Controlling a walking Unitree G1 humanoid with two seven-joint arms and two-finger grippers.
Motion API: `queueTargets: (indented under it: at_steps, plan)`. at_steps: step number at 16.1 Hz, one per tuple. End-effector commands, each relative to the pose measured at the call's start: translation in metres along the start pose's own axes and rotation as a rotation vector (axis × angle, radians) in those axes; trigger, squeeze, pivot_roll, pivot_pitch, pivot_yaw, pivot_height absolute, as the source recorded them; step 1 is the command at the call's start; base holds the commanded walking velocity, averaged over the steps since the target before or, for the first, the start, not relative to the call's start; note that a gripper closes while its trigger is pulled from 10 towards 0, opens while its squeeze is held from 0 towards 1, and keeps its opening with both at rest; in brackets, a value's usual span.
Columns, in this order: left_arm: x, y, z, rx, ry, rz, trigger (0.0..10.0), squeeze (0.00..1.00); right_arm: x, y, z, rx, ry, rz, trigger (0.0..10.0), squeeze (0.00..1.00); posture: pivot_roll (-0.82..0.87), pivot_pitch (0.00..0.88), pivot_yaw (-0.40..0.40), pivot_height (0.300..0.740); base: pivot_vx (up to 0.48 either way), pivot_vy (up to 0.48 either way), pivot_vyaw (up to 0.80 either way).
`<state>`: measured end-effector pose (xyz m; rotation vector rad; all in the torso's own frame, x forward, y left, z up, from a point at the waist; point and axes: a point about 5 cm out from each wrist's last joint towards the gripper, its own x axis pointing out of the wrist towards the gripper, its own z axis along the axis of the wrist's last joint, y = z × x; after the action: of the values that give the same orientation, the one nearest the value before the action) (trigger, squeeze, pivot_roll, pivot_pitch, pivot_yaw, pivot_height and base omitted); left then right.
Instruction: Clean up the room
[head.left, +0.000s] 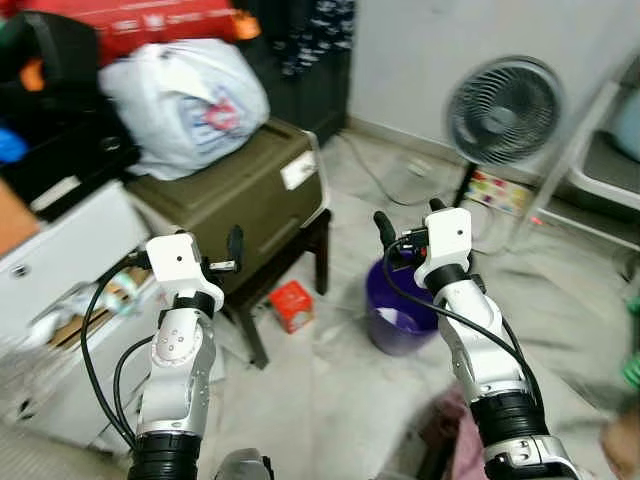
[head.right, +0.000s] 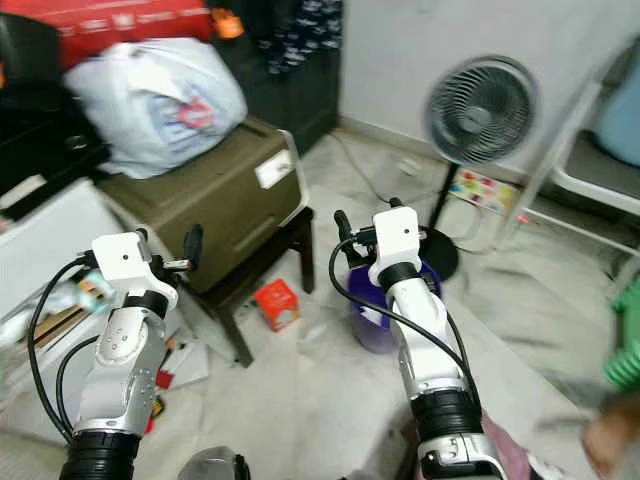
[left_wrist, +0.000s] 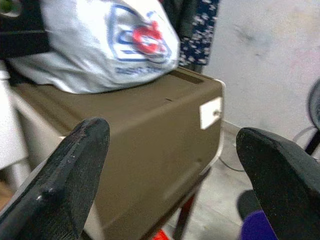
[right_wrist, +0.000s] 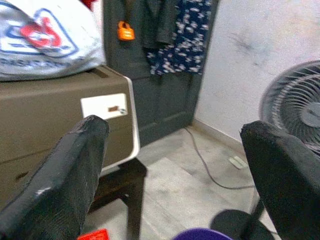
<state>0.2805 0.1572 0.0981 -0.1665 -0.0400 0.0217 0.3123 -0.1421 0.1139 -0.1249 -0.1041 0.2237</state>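
Purple bin (head.left: 400, 318) — on floor below right jaws, both grippers open.

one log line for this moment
left hand: open, empty | right hand: open, empty, above purple bucket | red box: on floor

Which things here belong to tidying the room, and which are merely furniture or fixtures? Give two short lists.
Likely for tidying:
- small red box on the floor by the stool
- purple bin, perhaps for rubbish
- left gripper and right gripper, both open and empty

Just standing about:
- brown storage box
- white plastic bag on top of it
- fan
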Motion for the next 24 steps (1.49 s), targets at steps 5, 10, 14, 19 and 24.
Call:
queueTargets:
  at_steps: [5,10,14,19,24]
  plan:
    - [0.0015,-0.0008,-0.0014,-0.010,0.019,0.006,10.0,0.00,0.0012,-0.0013,0.0019,0.010,-0.004,-0.008,10.0,0.00,-0.01,0.000,0.000,0.740,0.000,0.000,-0.16]
    - [0.0017,-0.0013,-0.0016,-0.029,0.022,0.008,10.0,0.00,0.0010,-0.0017,0.0015,0.011,-0.002,-0.011,10.0,0.00,-0.01,0.000,0.000,0.740,0.000,0.000,0.00]
    - [0.0015,-0.0014,-0.0015,-0.025,0.023,0.006,10.0,0.00,0.0006,-0.0016,0.0011,0.010,-0.001,-0.010,10.0,0.00,-0.01,0.000,0.000,0.740,0.000,0.000,0.00]
    - [0.0017,-0.0013,-0.0015,-0.030,0.024,0.007,10.0,0.00,0.0009,-0.0012,0.0011,0.010,-0.001,-0.010,10.0,0.00,-0.01,0.000,0.000,0.740,0.000,0.000,0.00]
    - [0.0016,-0.0018,-0.0013,-0.033,0.024,0.003,10.0,0.00,0.0007,-0.0011,0.0008,0.012,0.000,-0.011,10.0,0.00,-0.01,0.000,0.000,0.740,0.000,0.248,0.00]
